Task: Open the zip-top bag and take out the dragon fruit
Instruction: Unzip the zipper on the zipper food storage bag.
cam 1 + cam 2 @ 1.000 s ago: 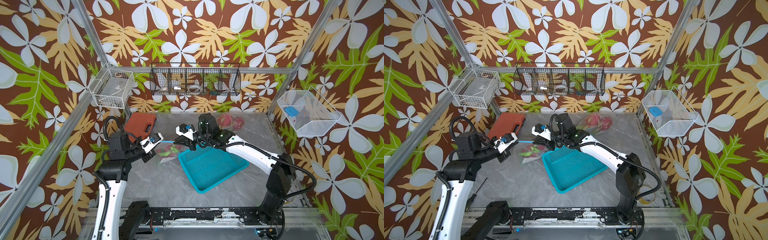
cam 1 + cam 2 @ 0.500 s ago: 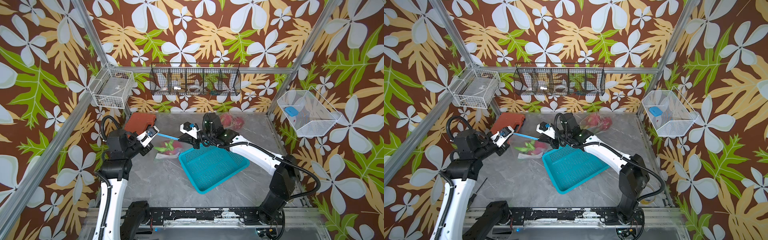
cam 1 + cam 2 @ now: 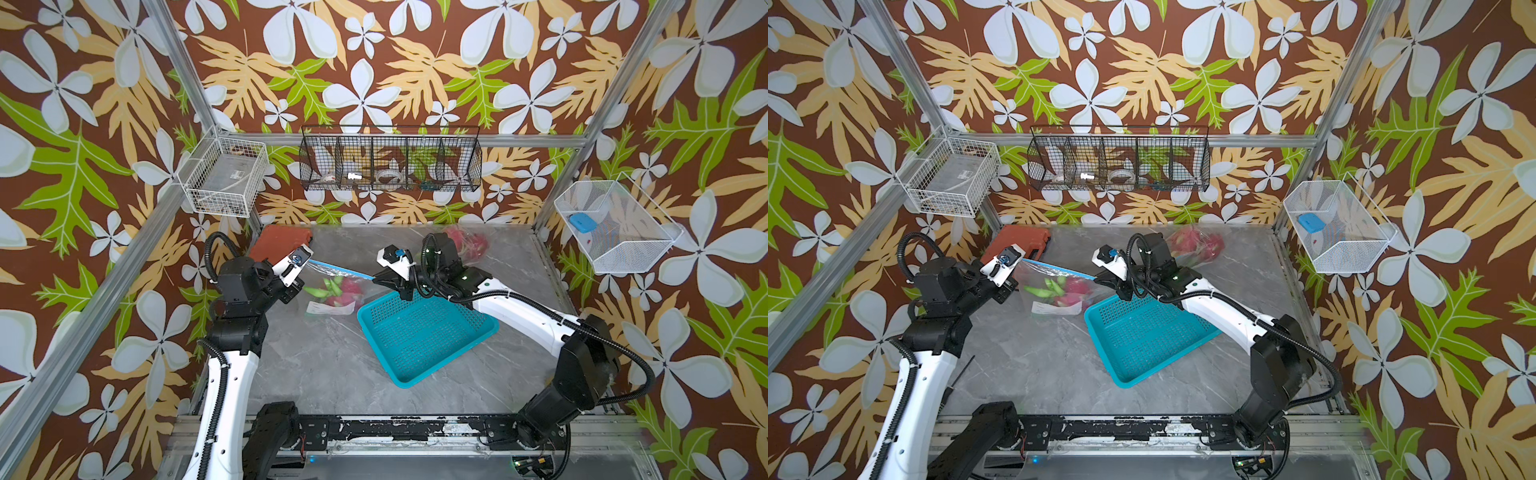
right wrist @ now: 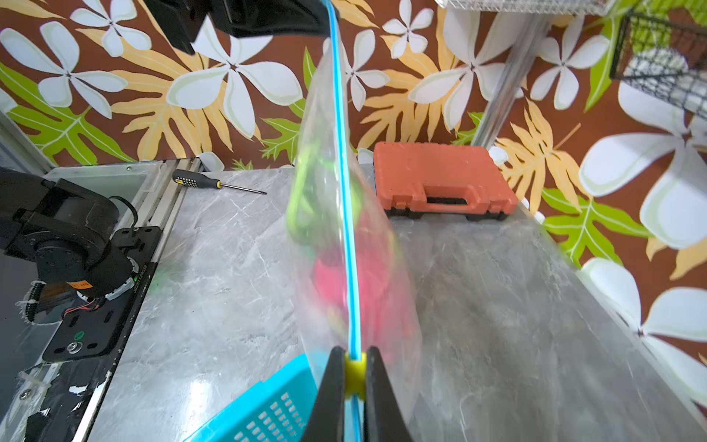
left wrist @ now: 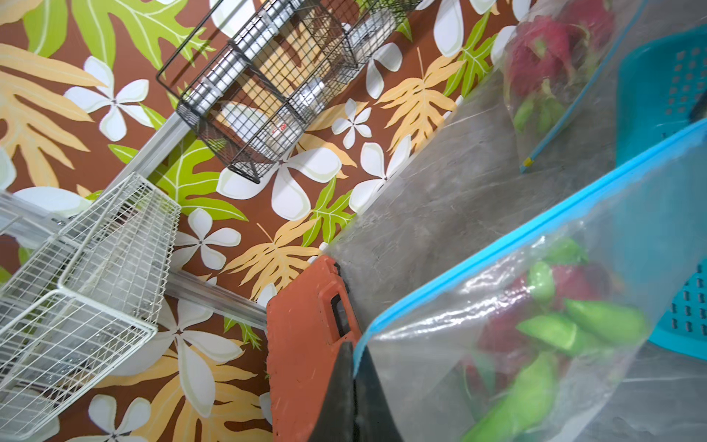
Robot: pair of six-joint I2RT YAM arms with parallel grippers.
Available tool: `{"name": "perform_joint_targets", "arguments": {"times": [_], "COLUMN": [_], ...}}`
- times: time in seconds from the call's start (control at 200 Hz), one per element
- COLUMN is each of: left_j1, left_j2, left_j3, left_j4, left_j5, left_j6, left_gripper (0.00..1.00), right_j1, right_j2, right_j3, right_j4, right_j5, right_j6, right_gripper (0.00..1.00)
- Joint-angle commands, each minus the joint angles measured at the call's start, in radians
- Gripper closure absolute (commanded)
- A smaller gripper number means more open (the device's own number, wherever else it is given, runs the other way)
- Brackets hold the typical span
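Observation:
A clear zip-top bag (image 3: 332,286) (image 3: 1054,286) hangs by its blue zip strip (image 3: 340,270), stretched taut between both grippers, its lower part resting on the grey table. Inside lies a dragon fruit (image 3: 1073,286) (image 5: 574,283) (image 4: 367,283), magenta with green scales. My left gripper (image 3: 308,262) (image 3: 1019,262) (image 5: 354,367) is shut on the strip's left end. My right gripper (image 3: 376,277) (image 3: 1096,277) (image 4: 355,367) is shut on the yellow slider (image 4: 355,377) at the strip's other end.
A teal basket (image 3: 424,332) (image 3: 1142,332) sits just right of the bag, under the right arm. Another bag of dragon fruit (image 3: 469,243) (image 3: 1196,245) lies at the back. An orange case (image 3: 278,243) (image 4: 440,180) stands back left. A screwdriver (image 4: 206,183) lies front left.
The two grippers have drawn apart, left toward the back left and right toward the right. The blue strip has stretched out taut between them.

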Motion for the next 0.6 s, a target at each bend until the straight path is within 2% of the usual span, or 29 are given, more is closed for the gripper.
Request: {"name": "perform_joint_targets", "arguments": {"times": [0.0, 0.17, 0.29, 0.385, 0.43, 0.495, 0.591], "left_j1": [0.007, 0.008, 0.008, 0.008, 0.008, 0.008, 0.007], "left_j2": [-0.002, -0.001, 0.000, -0.002, -0.005, -0.014, -0.032], "left_j3": [-0.001, -0.010, -0.010, -0.009, -0.005, -0.001, -0.006], "left_j4": [0.105, 0.108, 0.117, 0.111, 0.089, 0.048, 0.006], "left_j5": [-0.095, -0.092, -0.104, -0.086, -0.050, 0.014, 0.099], "left_j6": [-0.026, -0.028, -0.032, -0.037, -0.038, -0.033, -0.022], "left_gripper": [1.00, 1.00, 1.00, 1.00, 1.00, 1.00, 1.00], "right_j1": [-0.022, -0.032, -0.041, -0.043, -0.041, -0.009, 0.070], "right_j2": [-0.036, -0.081, -0.111, -0.136, -0.141, -0.146, -0.138], "right_j3": [-0.055, -0.121, -0.150, -0.175, -0.173, -0.150, -0.097], "right_j4": [0.006, 0.017, 0.018, 0.042, 0.056, 0.053, 0.021], "right_j5": [0.031, 0.046, 0.066, 0.098, 0.107, 0.155, 0.249], "right_j6": [0.048, 0.045, 0.045, 0.058, 0.066, 0.051, -0.017], "right_gripper": [0.95, 0.95, 0.90, 0.74, 0.68, 0.53, 0.47]}}
